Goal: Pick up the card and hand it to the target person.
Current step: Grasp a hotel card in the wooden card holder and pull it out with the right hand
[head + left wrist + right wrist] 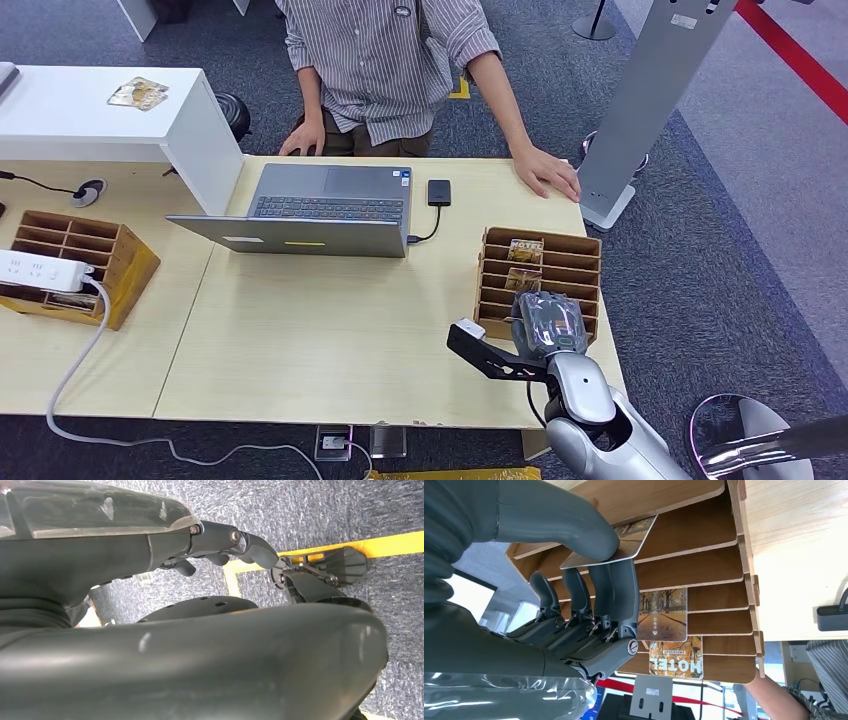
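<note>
**Card pinched, not yet handed over**

Right robot hand (589,595) pinches a card (624,542), thumb against fingers, partly in the wooden rack (590,262). Lift-out and handover remain. Beyond the rack: person (395,60) behind worktop (320,340). Left robot hand (220,545): state unclear.

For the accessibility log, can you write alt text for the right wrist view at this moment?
The robot's grey right hand pinches a photo-printed card between thumb and fingers at a slot of the slatted brown wooden card rack. Two more cards sit in other slots: an autumn-trees card and one printed HOTEL.
</note>
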Controlling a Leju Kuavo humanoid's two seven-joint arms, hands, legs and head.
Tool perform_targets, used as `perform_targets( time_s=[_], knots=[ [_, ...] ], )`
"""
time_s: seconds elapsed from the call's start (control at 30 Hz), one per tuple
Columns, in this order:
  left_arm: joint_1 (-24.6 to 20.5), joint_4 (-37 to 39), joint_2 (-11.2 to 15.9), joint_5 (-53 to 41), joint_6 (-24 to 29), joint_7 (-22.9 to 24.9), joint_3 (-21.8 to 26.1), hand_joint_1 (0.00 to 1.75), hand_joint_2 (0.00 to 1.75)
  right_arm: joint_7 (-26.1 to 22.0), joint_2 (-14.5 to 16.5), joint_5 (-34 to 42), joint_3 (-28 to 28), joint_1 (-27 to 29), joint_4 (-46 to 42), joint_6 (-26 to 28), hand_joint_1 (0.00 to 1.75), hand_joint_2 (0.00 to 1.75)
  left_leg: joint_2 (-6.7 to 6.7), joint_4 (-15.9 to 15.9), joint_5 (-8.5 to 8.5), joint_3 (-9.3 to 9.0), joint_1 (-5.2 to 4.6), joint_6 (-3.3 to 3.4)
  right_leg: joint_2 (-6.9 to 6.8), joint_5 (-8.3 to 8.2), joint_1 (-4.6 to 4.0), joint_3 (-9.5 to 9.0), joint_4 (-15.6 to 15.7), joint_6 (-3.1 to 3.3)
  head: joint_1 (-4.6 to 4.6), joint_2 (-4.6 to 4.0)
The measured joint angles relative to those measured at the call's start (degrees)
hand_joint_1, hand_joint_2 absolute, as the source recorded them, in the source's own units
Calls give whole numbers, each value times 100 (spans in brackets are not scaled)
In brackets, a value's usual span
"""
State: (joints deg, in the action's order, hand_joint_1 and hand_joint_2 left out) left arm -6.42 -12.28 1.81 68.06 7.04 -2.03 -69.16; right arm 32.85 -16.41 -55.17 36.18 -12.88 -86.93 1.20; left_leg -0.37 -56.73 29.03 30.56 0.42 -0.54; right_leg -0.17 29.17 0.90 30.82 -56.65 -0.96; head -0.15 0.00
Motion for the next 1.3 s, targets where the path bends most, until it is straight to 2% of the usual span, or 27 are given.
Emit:
perform_targets(
  time_s=[0.97, 1.1, 1.3],
  knots=[
    [0, 0, 2, -2, -2, -20, 0, 0, 0, 0, 0, 0, 20, -11, 2, 0, 143, 175, 0, 0, 0, 0, 0, 0, 0, 0, 0, 0, 0, 0, 0, 0],
    [0, 0, 2, -13, -2, -31, 0, 0, 175, 0, 0, 0, 22, -11, 2, 0, 146, 175, 0, 0, 0, 0, 0, 0, 0, 0, 0, 0, 0, 0, 0, 0],
    [-2, 0, 2, -100, 5, -108, 0, 0, 175, -2, 0, -8, 25, -11, 2, 5, 147, 175, 0, 0, 0, 0, 0, 0, 0, 0, 0, 0, 0, 0, 0, 0]
  ],
)
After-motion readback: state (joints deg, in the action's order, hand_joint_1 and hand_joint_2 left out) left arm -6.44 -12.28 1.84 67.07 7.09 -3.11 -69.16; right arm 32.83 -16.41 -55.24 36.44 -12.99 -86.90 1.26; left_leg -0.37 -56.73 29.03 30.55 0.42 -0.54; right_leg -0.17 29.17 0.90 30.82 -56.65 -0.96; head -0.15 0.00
